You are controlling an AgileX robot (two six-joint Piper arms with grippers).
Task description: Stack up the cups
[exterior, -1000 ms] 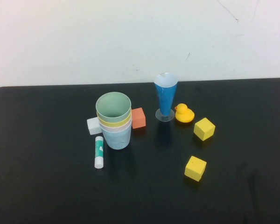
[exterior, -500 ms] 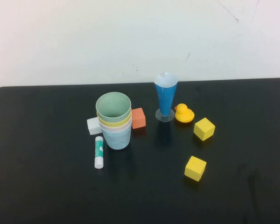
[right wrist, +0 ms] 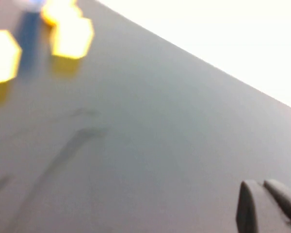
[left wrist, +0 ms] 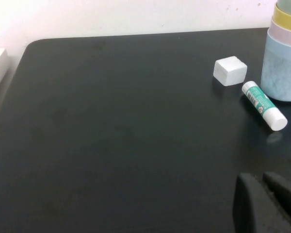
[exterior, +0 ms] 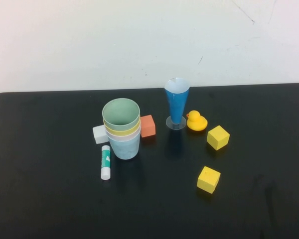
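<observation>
Raised high off the table's near edge, my left gripper [left wrist: 269, 206] and right gripper [right wrist: 266, 206] are closed, empty. Nested cups [exterior: 122, 129] (light, probably slippery plastic) stand beside the white block [exterior: 100, 134]; grasp at rim.

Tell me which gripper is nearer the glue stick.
Left. The left gripper, shut, sits high up, a short way from the glue stick. The right gripper, also shut, is off by the yellow cubes, with no glue stick in its view.

even light; right wrist view blurred
</observation>
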